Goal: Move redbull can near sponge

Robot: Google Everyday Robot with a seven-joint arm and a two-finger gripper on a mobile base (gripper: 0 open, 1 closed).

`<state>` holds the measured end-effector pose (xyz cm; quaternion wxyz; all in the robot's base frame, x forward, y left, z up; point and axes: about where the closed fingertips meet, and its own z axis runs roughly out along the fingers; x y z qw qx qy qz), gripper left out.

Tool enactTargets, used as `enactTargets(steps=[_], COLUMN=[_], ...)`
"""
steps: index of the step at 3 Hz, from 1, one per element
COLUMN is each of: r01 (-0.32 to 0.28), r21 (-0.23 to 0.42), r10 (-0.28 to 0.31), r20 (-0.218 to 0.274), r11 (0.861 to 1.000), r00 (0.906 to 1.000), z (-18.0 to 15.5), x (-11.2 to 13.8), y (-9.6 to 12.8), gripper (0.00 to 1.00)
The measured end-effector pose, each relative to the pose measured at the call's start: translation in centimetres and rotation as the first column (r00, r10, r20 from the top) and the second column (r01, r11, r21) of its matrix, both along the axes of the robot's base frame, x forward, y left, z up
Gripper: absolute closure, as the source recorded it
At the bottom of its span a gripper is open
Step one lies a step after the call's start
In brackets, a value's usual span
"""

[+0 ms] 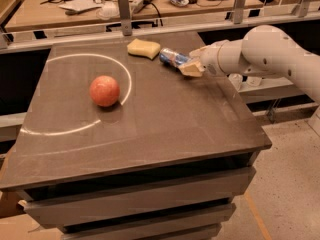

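Note:
The redbull can (171, 58) is blue and silver and lies on its side, held low over the far part of the table. My gripper (190, 62) reaches in from the right and is shut on the can's right end. The pale yellow sponge (143, 48) lies on the table just left of the can, a small gap between them.
A round reddish-orange fruit (104, 90) sits left of centre on the dark table (150, 129), inside a white ring of reflected light. A metal rail (150, 31) runs behind the table, with a cluttered desk beyond it. The table's right edge drops to the floor.

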<state>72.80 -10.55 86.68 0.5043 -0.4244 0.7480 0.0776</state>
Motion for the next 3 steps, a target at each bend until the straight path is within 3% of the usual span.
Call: enactTargets(steps=[1, 2, 3], r01=[-0.009, -0.028, -0.036], r21=[-0.006, -0.005, 0.002], r10=[0.009, 0.028, 0.036], r20=[-0.015, -0.030, -0.036], r11=[1.000, 1.000, 0.999], r00=[0.9999, 0.9992, 0.9987], z=[-0.7, -1.4, -1.8], x=[0.8, 1.1, 0.9], y=[0.5, 1.3, 1.6], gripper=[0.75, 0.43, 0.20])
